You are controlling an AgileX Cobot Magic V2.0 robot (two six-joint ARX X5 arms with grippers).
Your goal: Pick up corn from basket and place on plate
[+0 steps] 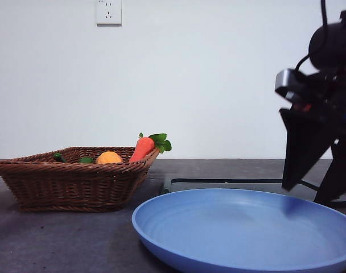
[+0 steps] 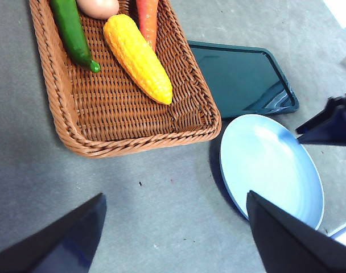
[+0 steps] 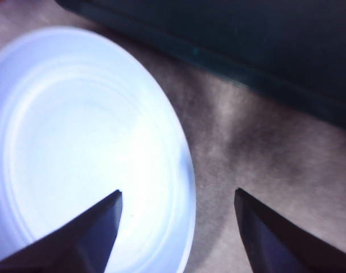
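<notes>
Grey tabletop: corn (image 2: 138, 57) lies in basket (image 2: 65, 116), well apart from both spread, empty tools.

- I read this as a lab-style robot test bench, not a home kitchen.
- The backdrop is a bare white wall (image 1: 190, 74) carrying a single power socket (image 1: 108, 12).
- The worktop (image 2: 161, 199) is a plain grey matte surface.
- On it I see staged props: a wicker basket (image 1: 70, 185) of toy-like produce, a blue plate (image 1: 241, 230) and a flat black tray (image 2: 241, 77).
- A dark robot arm (image 1: 324, 108) with cabling stands over the plate's far side.
</notes>
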